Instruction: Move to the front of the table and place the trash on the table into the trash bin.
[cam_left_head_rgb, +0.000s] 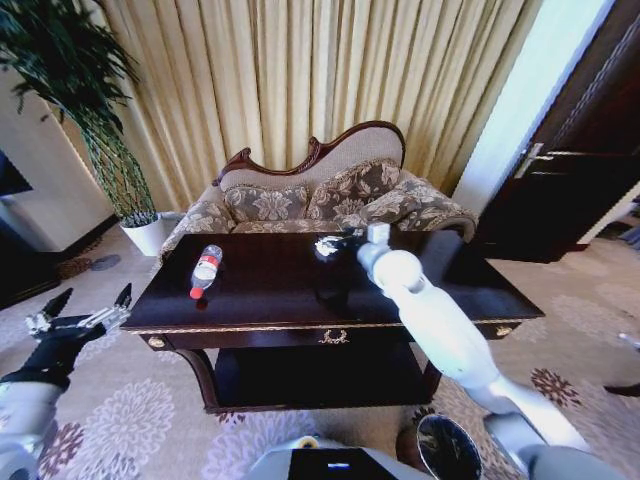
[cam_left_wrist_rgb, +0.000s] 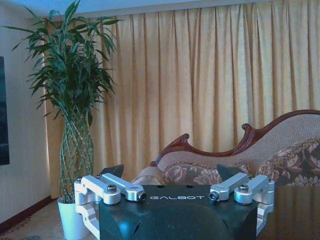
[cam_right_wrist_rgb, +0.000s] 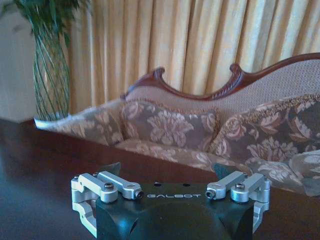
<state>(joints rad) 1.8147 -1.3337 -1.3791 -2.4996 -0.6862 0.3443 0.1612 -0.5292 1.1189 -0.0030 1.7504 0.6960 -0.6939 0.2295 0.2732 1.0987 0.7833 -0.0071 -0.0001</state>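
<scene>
The table (cam_left_head_rgb: 300, 290), wide, dark and glossy, fills the middle of the head view, its gold ornament on the front drawer and its lower shelf below. Behind it, toward twelve o'clock, stands the patterned sofa (cam_left_head_rgb: 320, 195) with its carved back, before the long curtains (cam_left_head_rgb: 300, 70); the tall plant (cam_left_head_rgb: 90, 110) in its white pot rises at ten o'clock. The right arm (cam_left_head_rgb: 440, 330) reaches from five o'clock up across the tabletop, and the right gripper (cam_left_head_rgb: 335, 245) sits low over the far middle of the table, its fingers spread wide in the right wrist view. The trash bin (cam_left_head_rgb: 447, 447) shows its dark mouth on the floor at five o'clock, just beside the right arm. The left gripper (cam_left_head_rgb: 88, 303) hangs off the table's left end at eight o'clock, its black fingers wide apart with nothing between them. The clear plastic bottle (cam_left_head_rgb: 206, 270) lies on its side on the left part of the tabletop, red cap pointing toward seven o'clock.
</scene>
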